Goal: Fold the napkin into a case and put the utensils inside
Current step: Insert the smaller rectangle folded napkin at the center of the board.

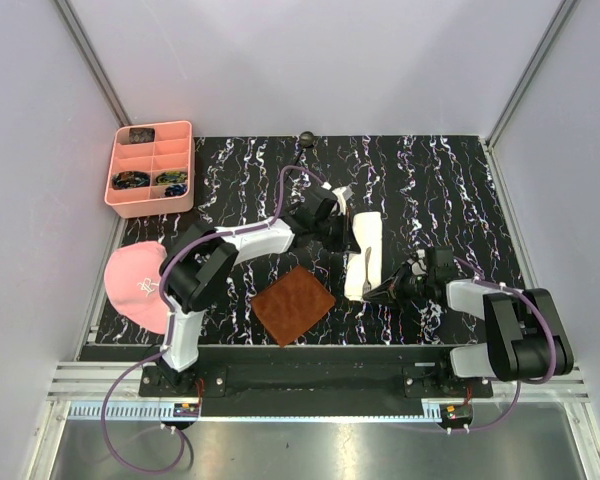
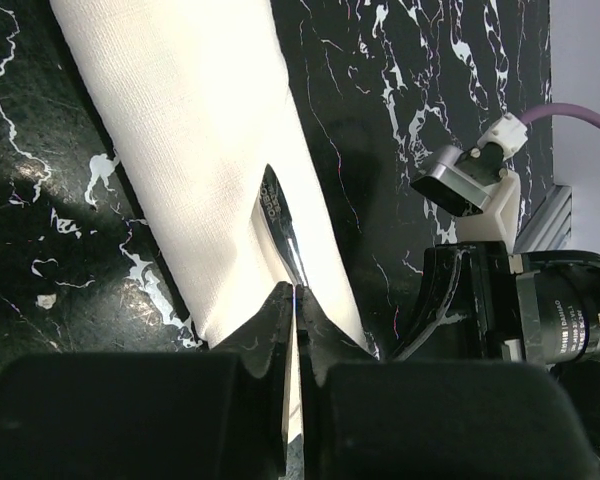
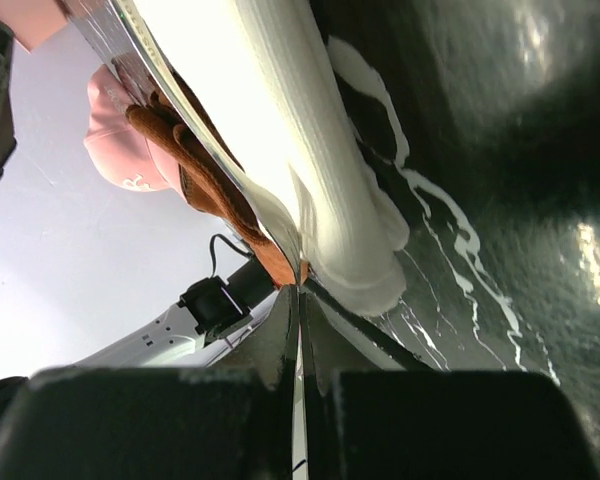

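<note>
- The fingers of the left gripper (image 2: 295, 300) are shut. They are beside a slim, shiny utensil (image 2: 280, 215) handle. Its head is buried in the case (image 2: 180, 120), so we cannot tell fork from spoon.
- Our right gripper (image 3: 300, 290) has its jaws pressed together, tips against the near end of the case. We cannot make out whether a layer of cloth is nipped between them.
- The case's far end is clear of the left arm in the top view.
- We see the case as a narrow cream-white strip of finely woven cloth, several layers thick with rounded fold edges. It lies flat on the black marbled table (image 1: 450, 200) just beside the brown mat (image 1: 293, 304), on the mat's right-arm side.
- A stamped mark runs along the utensil handle, too small for us to read.
- On the mat's other side lies a pink cap (image 1: 135, 280) with a pale logo we cannot read.
- Well beyond the cap from the mat sits a pink tray (image 1: 150, 205), its contents too small to name.
</note>
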`<state>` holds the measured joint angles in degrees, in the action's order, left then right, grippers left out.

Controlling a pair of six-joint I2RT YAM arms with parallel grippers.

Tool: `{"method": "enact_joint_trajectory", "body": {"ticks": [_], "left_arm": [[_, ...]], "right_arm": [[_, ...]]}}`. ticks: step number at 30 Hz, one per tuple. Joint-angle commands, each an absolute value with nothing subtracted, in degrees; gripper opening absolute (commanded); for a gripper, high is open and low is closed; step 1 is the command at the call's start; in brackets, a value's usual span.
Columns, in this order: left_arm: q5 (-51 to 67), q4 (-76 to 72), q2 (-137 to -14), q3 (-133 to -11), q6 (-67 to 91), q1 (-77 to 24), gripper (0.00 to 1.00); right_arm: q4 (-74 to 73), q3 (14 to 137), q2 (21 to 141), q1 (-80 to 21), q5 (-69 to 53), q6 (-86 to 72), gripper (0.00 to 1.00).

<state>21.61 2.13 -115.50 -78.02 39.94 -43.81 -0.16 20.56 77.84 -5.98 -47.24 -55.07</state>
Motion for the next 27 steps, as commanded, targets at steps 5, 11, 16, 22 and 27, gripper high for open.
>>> {"method": "enact_joint_trajectory", "body": {"ticks": [5, 11, 16, 22, 27], "left_arm": [[19.0, 1.8, -115.6, -78.8, 38.1, -44.4, 0.05], [18.9, 1.9, -115.8, -78.1, 37.9, -45.1, 0.05], [19.0, 2.2, -116.7, -77.7, 37.8, -46.1, 0.05], [18.6, 2.2, -116.9, -76.8, 37.5, -46.3, 0.04], [18.7, 2.2, -117.3, -75.9, 37.4, -46.5, 0.04]], "right_arm": [[7.0, 23.7, 83.1, -3.5, -50.4, -53.6, 0.0], [9.0, 25.0, 87.1, -2.2, -51.5, -52.5, 0.0], [10.2, 25.9, 90.3, -1.3, -52.0, -51.2, 0.0], [11.2, 27.5, 93.8, -0.4, -53.2, -49.4, 0.0], [10.6, 28.7, 94.1, -0.4, -53.6, -48.3, 0.0]]}}
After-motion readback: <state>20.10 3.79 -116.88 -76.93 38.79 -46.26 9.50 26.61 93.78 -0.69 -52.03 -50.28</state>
